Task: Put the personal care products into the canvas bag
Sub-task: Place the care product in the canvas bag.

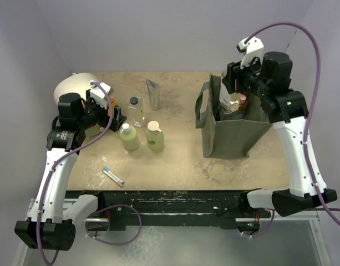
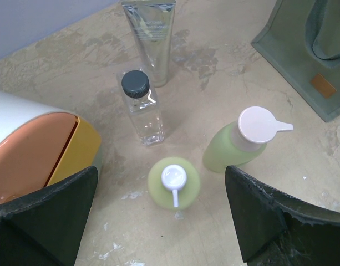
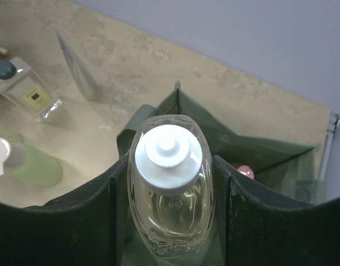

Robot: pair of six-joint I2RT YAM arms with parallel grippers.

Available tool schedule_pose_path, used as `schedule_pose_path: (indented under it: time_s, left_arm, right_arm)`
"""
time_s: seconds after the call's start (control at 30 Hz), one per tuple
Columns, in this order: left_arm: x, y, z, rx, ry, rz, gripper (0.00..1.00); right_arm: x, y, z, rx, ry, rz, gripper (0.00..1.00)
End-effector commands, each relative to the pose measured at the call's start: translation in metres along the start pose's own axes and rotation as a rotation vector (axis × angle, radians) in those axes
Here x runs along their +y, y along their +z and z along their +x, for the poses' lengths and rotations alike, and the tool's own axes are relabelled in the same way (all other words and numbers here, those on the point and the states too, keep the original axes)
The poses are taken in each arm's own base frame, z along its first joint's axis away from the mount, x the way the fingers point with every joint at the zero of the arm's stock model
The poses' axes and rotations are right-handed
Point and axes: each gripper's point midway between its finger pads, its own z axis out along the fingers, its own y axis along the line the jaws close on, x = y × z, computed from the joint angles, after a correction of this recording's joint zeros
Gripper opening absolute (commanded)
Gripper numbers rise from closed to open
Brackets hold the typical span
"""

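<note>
My right gripper is shut on a clear light-capped bottle and holds it upright over the open mouth of the olive-green canvas bag. A pink-capped bottle lies inside the bag. My left gripper is open and empty above a pale green pump bottle. A second pale green bottle, a clear bottle with a black cap and a silver-grey tube stand on the table beyond it.
A white and orange domed box sits at the far left, close beside my left gripper. A thin pen-like stick lies near the table's front edge. The bag's strap handle hangs towards the bottles.
</note>
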Motion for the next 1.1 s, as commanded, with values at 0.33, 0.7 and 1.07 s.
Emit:
schedule_pose_path:
  time_s: [0.33, 0.7, 1.07]
  left_arm:
    - [-0.005, -0.011, -0.032, -0.097, 0.023, 0.012, 0.99]
    - [-0.006, -0.013, -0.031, -0.100, 0.023, 0.015, 0.99]
    - [-0.007, -0.012, -0.027, -0.097, 0.027, 0.021, 0.99]
  right_arm:
    - [-0.028, 0.042, 0.002, -0.256, 0.098, 0.179, 0.00]
    - [-0.032, 0.072, 0.038, -0.237, 0.128, 0.211, 0.00]
    - [-0.027, 0.044, -0.008, -0.306, 0.110, 0.164, 0.00]
